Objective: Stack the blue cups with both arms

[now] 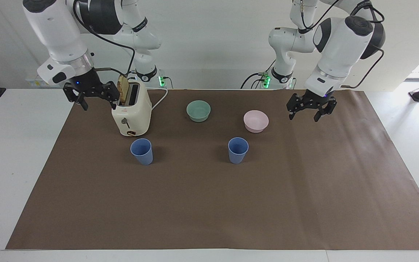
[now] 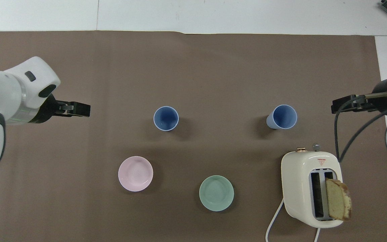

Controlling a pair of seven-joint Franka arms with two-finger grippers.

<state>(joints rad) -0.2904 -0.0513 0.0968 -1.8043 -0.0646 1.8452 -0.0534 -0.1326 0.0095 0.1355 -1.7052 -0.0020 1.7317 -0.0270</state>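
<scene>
Two blue cups are seen upright on the brown mat (image 1: 209, 203), well apart and unstacked. One blue cup (image 1: 238, 150) stands near the middle of the mat, with a pale pink bowl (image 1: 256, 121) placed near it, closer to the robots and toward the left arm's end. The other blue cup (image 1: 142, 151) stands toward the right arm's end, near the front of a cream toaster (image 1: 131, 110), which lies closer to the robots; a slice of bread (image 1: 123, 88) is held in one of its slots. A mint-green bowl (image 1: 198, 110) is set between the toaster and the pink bowl. Nothing is placed between the two cups.

The left gripper (image 1: 311, 108) is raised over bare mat at the left arm's end, fingers spread apart and empty. The right gripper (image 1: 92, 95) is held in the air just beside the toaster's top, at the mat's edge, fingers likewise apart and empty.
</scene>
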